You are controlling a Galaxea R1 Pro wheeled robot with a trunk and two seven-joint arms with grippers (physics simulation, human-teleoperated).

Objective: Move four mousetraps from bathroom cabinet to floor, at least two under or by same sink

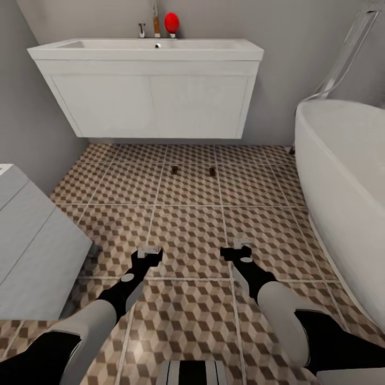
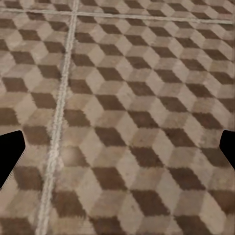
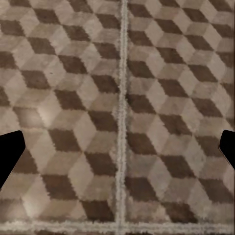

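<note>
Two mousetraps lie on the bathroom floor (image 1: 187,224) in front of the sink (image 1: 149,85): one mousetrap (image 1: 174,170) to the left and another mousetrap (image 1: 212,171) to the right, both tiny and dark from here. My left gripper (image 1: 147,253) and right gripper (image 1: 238,249) hang low over the tiles, well short of the traps. In both wrist views the black fingertips (image 2: 10,154) (image 3: 10,154) sit far apart at the frame edges with bare tile between them, so both grippers are open and empty. The cabinet is in view under the sink.
A white bathtub (image 1: 347,182) fills the right side. A white boxy unit (image 1: 32,246) stands at the left, close to my left arm. Grey walls close the back and left. A red object (image 1: 171,22) and a tap (image 1: 156,24) sit on the sink.
</note>
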